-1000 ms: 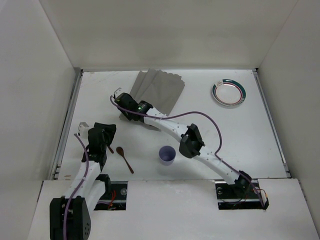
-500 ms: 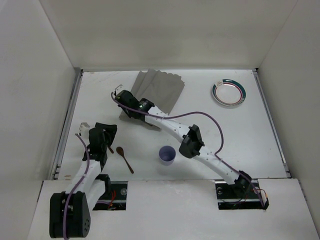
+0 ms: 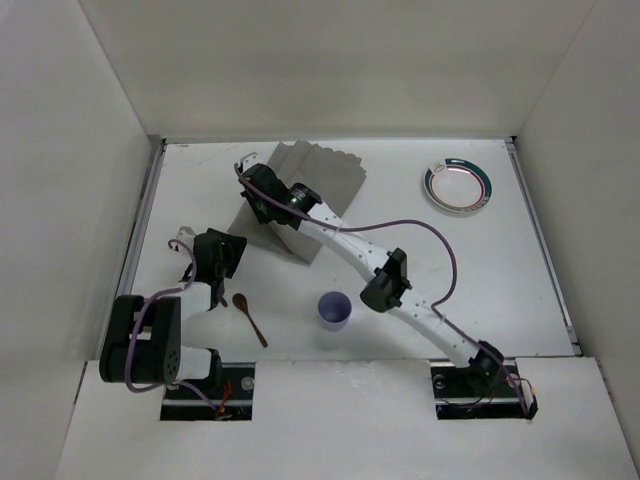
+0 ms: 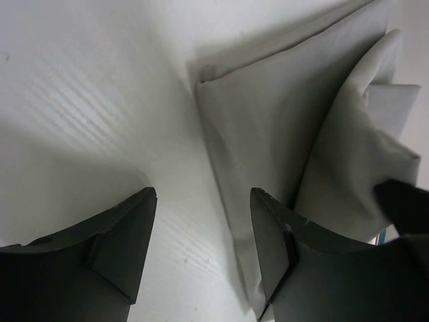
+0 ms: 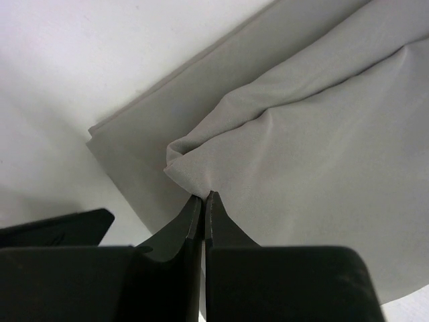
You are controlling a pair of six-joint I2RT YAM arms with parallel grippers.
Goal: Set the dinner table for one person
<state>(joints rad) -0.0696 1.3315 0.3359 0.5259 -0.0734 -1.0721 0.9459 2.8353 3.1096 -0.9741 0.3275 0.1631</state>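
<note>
Dinner table (image 3: pixel 480 260): one, plain white, flat, rectangular, matte. It fills the floor between the white walls and lies under everything, with the arm bases at its near edge.

Cloth mat (image 3: pixel 330 175): one, grey, folded in layers, at far centre-left of the table, one fold bunched up.

Arms: two. Right gripper (image 5: pixel 203 198) has its fingers pressed together, pinching a raised fold of the mat near its left corner. Left gripper (image 4: pixel 201 201) has its fingers spread wide and holds nothing; it is low over bare table just beside the mat's edge.

Plate (image 3: pixel 457 187): one, white with a dark green rim, far right.

Cup (image 3: pixel 334 310): one, purple, upright, near centre.

Spoon (image 3: pixel 249 317): one, brown, left of the cup.
</note>
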